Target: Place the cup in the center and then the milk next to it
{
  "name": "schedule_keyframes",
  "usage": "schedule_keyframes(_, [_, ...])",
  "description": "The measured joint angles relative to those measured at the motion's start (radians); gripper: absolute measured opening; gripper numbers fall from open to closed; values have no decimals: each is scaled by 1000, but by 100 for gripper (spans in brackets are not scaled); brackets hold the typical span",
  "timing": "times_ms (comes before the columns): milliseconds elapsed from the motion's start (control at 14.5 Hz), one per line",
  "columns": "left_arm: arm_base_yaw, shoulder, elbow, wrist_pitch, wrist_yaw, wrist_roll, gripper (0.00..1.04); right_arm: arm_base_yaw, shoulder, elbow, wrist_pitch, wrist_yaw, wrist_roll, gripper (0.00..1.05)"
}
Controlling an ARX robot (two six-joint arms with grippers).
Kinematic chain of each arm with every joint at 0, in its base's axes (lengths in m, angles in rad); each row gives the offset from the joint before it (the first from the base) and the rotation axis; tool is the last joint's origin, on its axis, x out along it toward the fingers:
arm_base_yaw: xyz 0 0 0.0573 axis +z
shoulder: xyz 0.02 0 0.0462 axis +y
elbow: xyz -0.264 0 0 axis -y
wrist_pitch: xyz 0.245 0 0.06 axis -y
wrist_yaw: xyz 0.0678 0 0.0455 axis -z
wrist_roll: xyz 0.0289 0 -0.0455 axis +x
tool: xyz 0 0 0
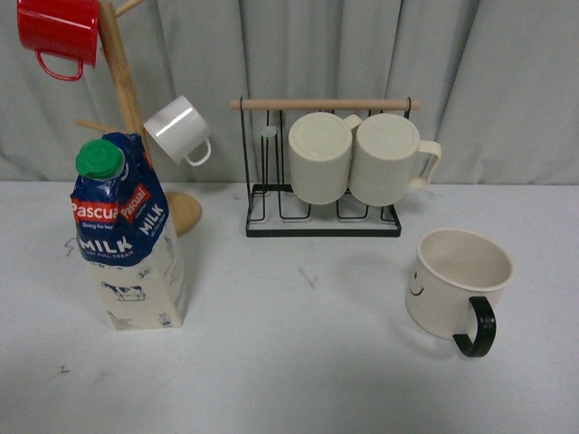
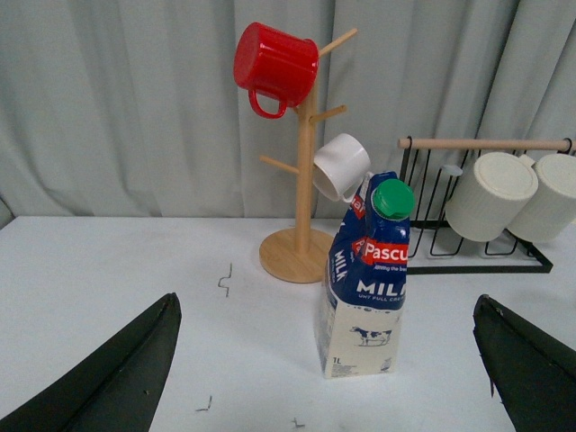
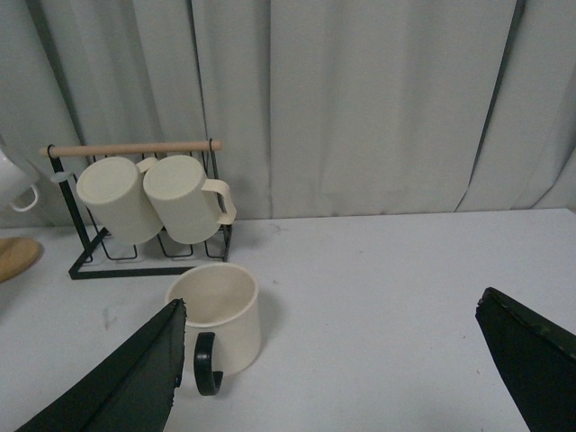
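While the cup (image 1: pixel 457 280) sits lower right and the milk (image 1: pixel 127 244) left, the left gripper (image 2: pixel 326 304) and right gripper (image 3: pixel 331 304) gape wide, empty, ready to grab.

The cup (image 1: pixel 452 280) hides half its smiley face (image 1: pixel 415 287); the red mug (image 1: pixel 59 32) is cropped.

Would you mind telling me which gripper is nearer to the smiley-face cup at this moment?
The right. The right gripper is open with the cup just beside one finger; the left gripper faces the milk, and the cup is absent from its view.
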Motion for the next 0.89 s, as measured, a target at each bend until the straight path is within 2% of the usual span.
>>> schedule_keyframes(894, [0, 0, 0, 0, 0, 0, 98, 0, 0, 0, -1, -1, 0, 98])
